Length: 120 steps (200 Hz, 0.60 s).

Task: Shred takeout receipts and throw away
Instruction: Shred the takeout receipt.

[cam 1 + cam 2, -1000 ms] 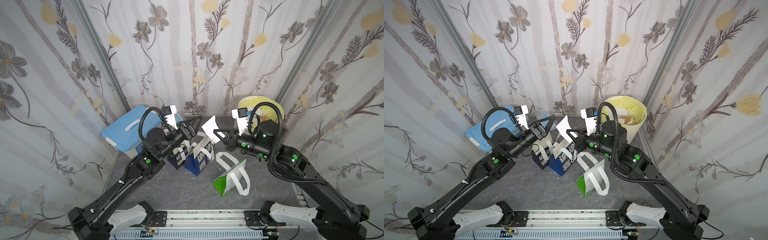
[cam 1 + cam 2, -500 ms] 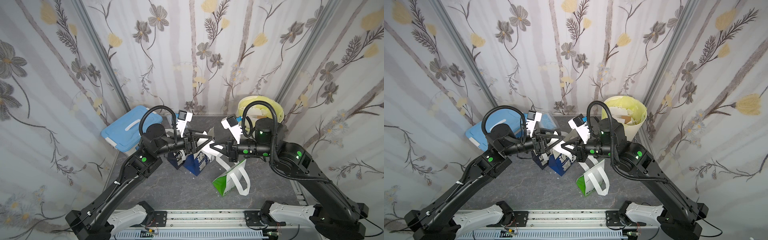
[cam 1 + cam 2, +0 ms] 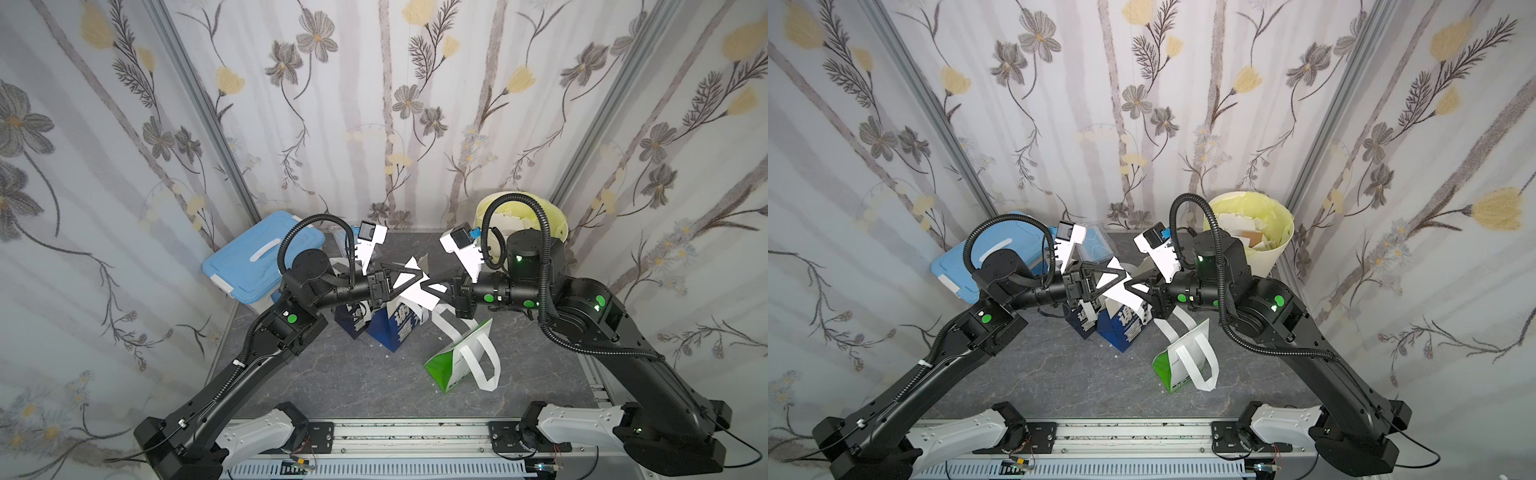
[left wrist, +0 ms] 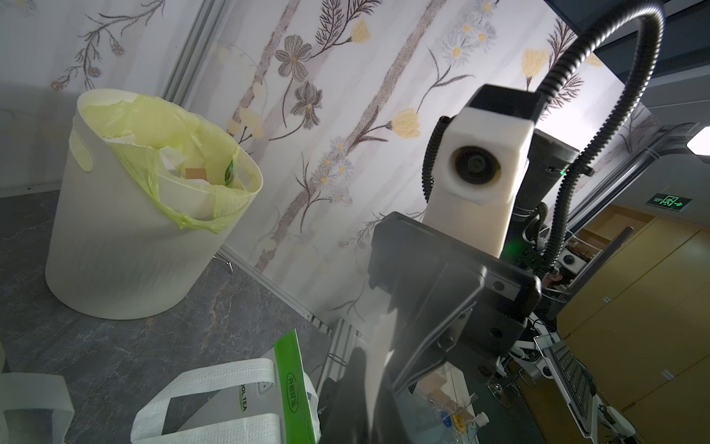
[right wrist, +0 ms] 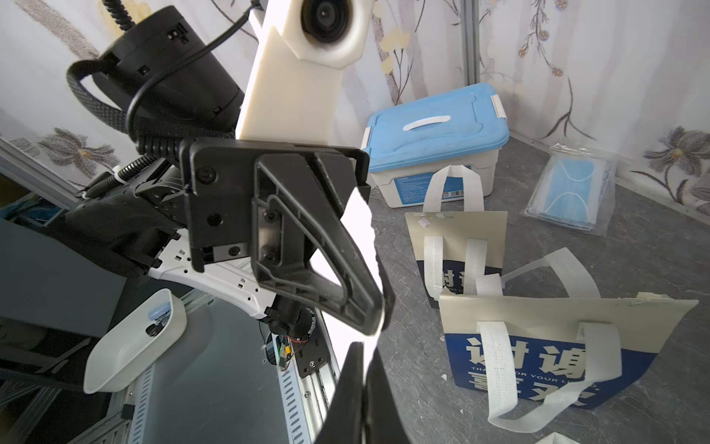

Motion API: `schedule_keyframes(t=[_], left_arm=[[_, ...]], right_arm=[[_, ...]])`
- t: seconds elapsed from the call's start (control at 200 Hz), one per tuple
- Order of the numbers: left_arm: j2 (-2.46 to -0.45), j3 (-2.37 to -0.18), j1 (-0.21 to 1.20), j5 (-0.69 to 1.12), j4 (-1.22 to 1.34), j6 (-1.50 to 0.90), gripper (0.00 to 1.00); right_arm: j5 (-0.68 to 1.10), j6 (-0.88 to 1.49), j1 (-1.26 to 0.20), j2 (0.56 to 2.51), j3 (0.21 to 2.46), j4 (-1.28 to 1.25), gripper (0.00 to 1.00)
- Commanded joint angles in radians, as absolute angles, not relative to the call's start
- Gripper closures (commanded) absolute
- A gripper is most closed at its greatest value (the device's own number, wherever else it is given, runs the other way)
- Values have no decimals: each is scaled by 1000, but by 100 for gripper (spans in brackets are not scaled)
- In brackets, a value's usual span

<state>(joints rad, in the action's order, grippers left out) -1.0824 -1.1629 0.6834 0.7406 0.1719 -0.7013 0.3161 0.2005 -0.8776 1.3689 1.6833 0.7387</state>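
One takeout receipt (image 3: 412, 296), a thin white slip, hangs in the air above the blue bags, between both arms. My left gripper (image 3: 424, 276) comes from the left and is shut on the receipt (image 3: 1122, 297). From the right my right gripper (image 3: 422, 286) is shut on the same slip, tip to tip with the left one. In the right wrist view the receipt (image 5: 358, 215) runs as a white strip from the left gripper (image 5: 378, 307) down into my right gripper (image 5: 363, 348). The left wrist view shows it only as a pale blur (image 4: 388, 369).
A cream bin (image 3: 521, 212) lined with a yellow-green bag (image 4: 153, 127) stands at the back right with paper scraps in it. Two dark blue bags (image 3: 395, 330) stand below the grippers. A green-and-white bag (image 3: 457, 363) lies to their right. A blue-lidded box (image 3: 257, 259) and a mask pack (image 5: 572, 192) sit at the back left.
My left gripper's jaws have closed on the receipt. Over the last second both arms swung toward each other above the blue bags, the right one carrying the slip.
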Motion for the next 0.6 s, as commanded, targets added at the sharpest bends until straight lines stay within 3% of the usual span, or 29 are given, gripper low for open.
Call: schedule_keyframes(t=[0.0,0.27,0.595], left_arm=[[-1088,-1157,684,673,254,-796,100],[-1095,-1156,712,326,3,-878,100],[-1094,-1190,713,247,-84,-781,100]], right_arm=[[109,126,-901,1381,1721,767,100],[-365,-208,-1161,1356,1729,630,100],[-410,-221,-1216,1349,1707,591,100]])
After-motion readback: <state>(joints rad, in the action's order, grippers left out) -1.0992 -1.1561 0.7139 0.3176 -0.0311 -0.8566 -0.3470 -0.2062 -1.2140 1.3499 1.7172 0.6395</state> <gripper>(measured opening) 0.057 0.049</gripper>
